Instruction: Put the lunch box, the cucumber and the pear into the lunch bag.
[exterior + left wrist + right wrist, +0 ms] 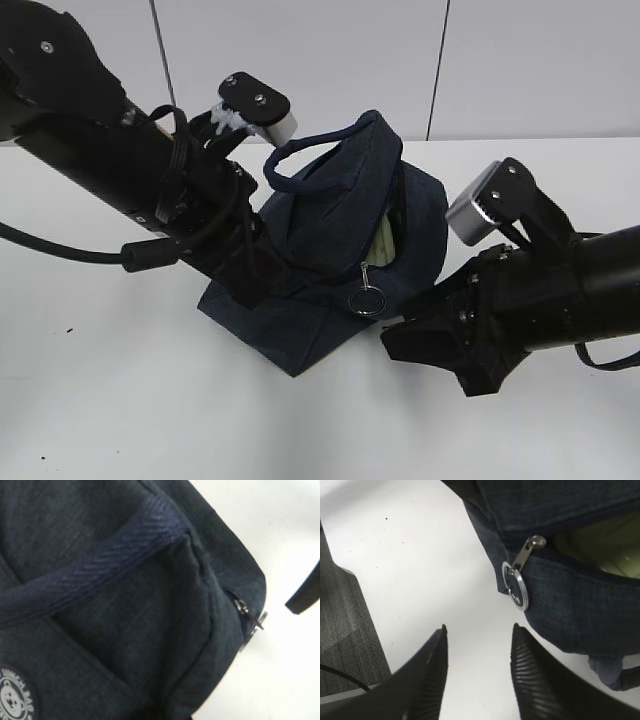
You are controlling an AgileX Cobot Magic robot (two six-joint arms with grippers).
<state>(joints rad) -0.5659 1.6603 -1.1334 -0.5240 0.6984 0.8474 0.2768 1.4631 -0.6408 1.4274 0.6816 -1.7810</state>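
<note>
The lunch bag (335, 260) sits in the middle of the white tabletop (100, 400). The left arm reaches down from the upper left, its left tool pressed into the bag and hidden, closed tight. The right tool (479, 645) hovers low, fingers apart, holding nothing, just below the ring pull (515, 586). Only the left wrist view shows the bear logo (15, 700). Something pale green (605, 550) peeks out inside.
</note>
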